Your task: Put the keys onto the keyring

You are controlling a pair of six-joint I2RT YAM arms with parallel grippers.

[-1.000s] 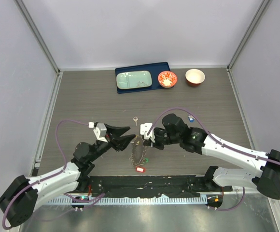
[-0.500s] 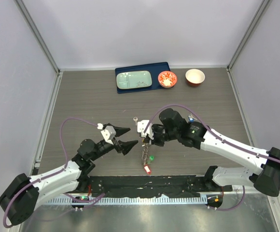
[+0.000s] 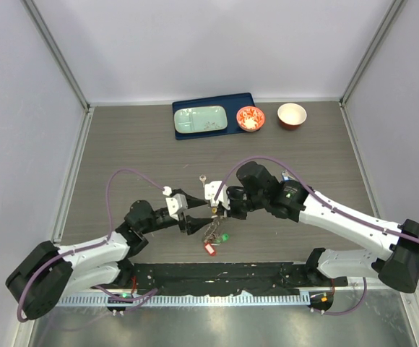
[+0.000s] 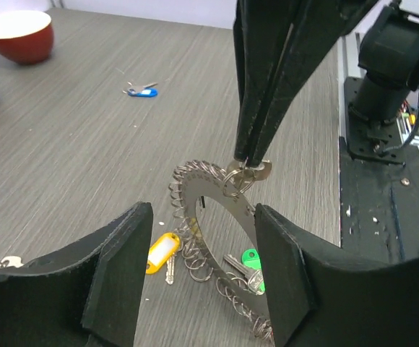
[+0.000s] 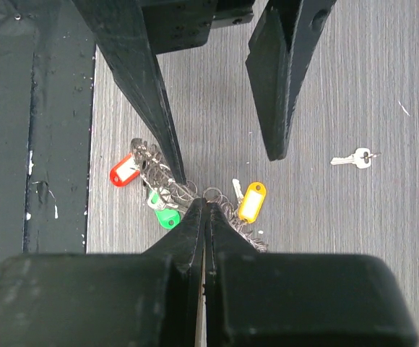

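Two grippers meet over the table (image 3: 137,144) close to the middle of its near edge. The right gripper (image 4: 244,160) has its fingers squeezed together on a small wire loop at the top rim of the keyring (image 4: 208,204), holding it up on a tilt. From where I stand I cannot tell whether its low end touches the wood. The left gripper (image 3: 193,212) is spread wide, one finger on each side of the ring and touching nothing. The keys already hanging from it include a yellow-tagged key (image 4: 162,253), a green-tagged key (image 4: 251,258) and a red-tagged key (image 3: 210,251). A silver key (image 3: 203,178) lies loose just beyond, and a blue-tagged key (image 3: 286,176) lies off toward the right edge. The ring looks stiff, thin and fairly heavy. Pinched at one loop, it would likely swing, so I would grip across the flat band. The loose keys look light and slippery, best taken by the head.
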